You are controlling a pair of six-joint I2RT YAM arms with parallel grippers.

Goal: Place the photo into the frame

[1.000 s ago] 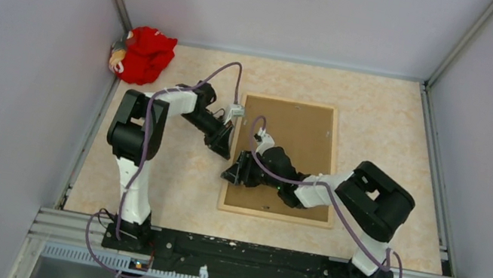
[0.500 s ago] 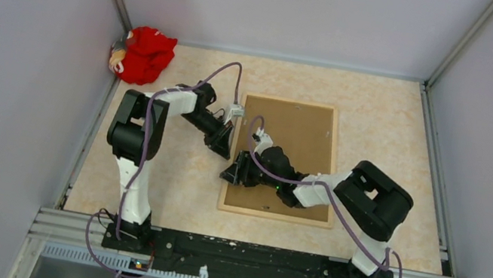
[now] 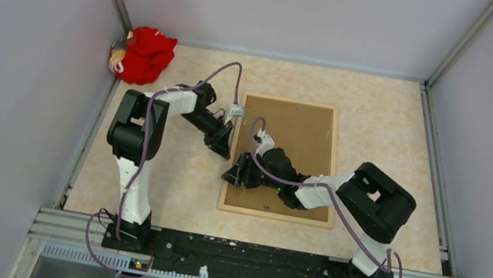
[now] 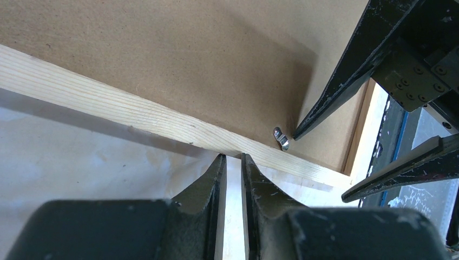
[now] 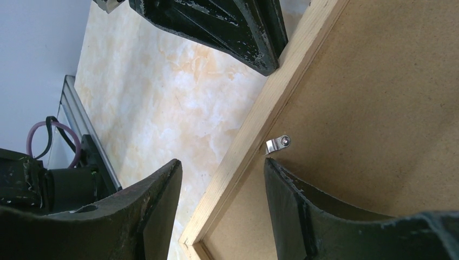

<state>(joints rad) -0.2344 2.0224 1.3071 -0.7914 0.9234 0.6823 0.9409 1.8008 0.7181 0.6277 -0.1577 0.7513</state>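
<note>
The frame [image 3: 276,215] lies face down on the table, its light-wood rails around a brown backing board [image 3: 298,133]. The photo is out of view. My left gripper [image 3: 224,152] rests its tips against the outer side of the frame's left rail [image 4: 135,116]; the left wrist view shows this gripper [image 4: 233,157] open by a slim gap, with only bare table between the fingers. My right gripper [image 3: 229,176] is open and straddles the same rail [image 5: 281,92]. In its own view the right gripper [image 5: 222,162] has one finger over the table and the other over the board, just short of a small metal clip [image 5: 278,144].
A red cloth bundle [image 3: 145,54] sits in the far left corner against the wall. Grey walls close in the table on three sides. The clip [image 4: 280,138] sits on the board beside the rail, with a right finger [image 4: 346,70] pointing at it.
</note>
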